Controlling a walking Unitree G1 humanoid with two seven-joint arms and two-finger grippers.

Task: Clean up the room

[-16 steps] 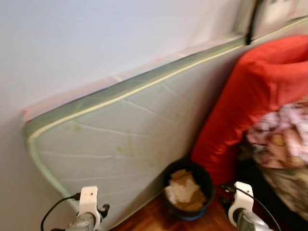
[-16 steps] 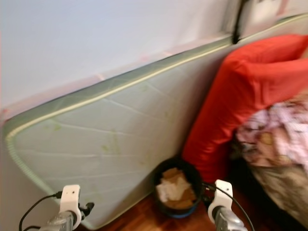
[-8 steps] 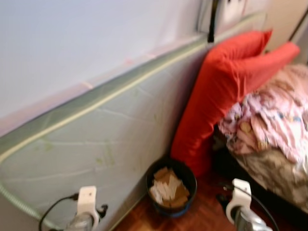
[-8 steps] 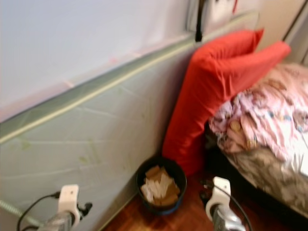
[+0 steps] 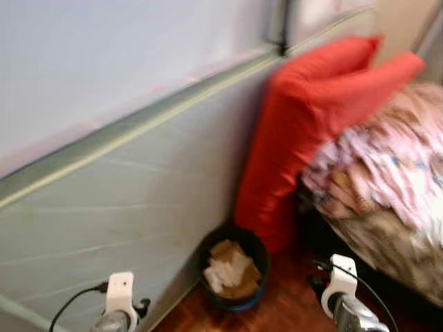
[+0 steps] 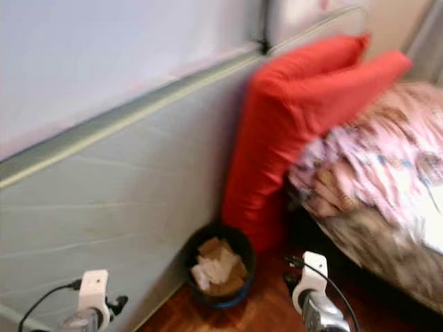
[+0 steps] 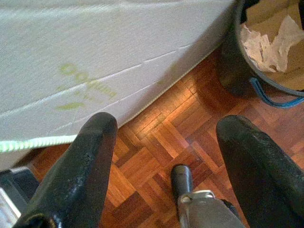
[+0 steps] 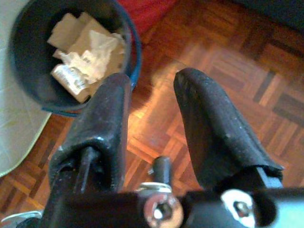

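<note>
Both grippers hang empty at a bedroom wall, with the tidying judged barely begun.

Left eye view: a pale mattress [image 5: 131, 200] stands on edge against the wall, and a big red cushion [image 5: 304, 124] leans against its far end. On the parquet floor [image 5: 277, 311] at the cushion's foot sits a dark waste bin [image 5: 232, 270], already holding paper and cardboard scraps. To the right, a rumpled pink patterned blanket [image 5: 387, 173] spills over the bed. Both silver wrists show low in the picture, idle.

Right eye view: the same scene, blurred; the bin [image 6: 218, 273] stands just beside the mattress's lower edge, and the blanket lies unfolded across the bed.

Left wrist view: the left gripper [image 7: 166, 156] has its fingers spread wide over bare parquet, nothing between them. The mattress edge runs close ahead, and the bin with its blue handle [image 7: 266, 47] stands near, crumpled paper inside.

Right wrist view: the right gripper [image 8: 152, 109] is likewise parted and holds nothing. It hovers over the floor just beside the bin [image 8: 71, 57], whose scraps are plain to see.

Judging from these pictures, some rubbish has reached the bin, but the bedding is untidy and no item is in hand; no loose litter can be made out on the visible floor, so the next object to clear cannot be told.
</note>
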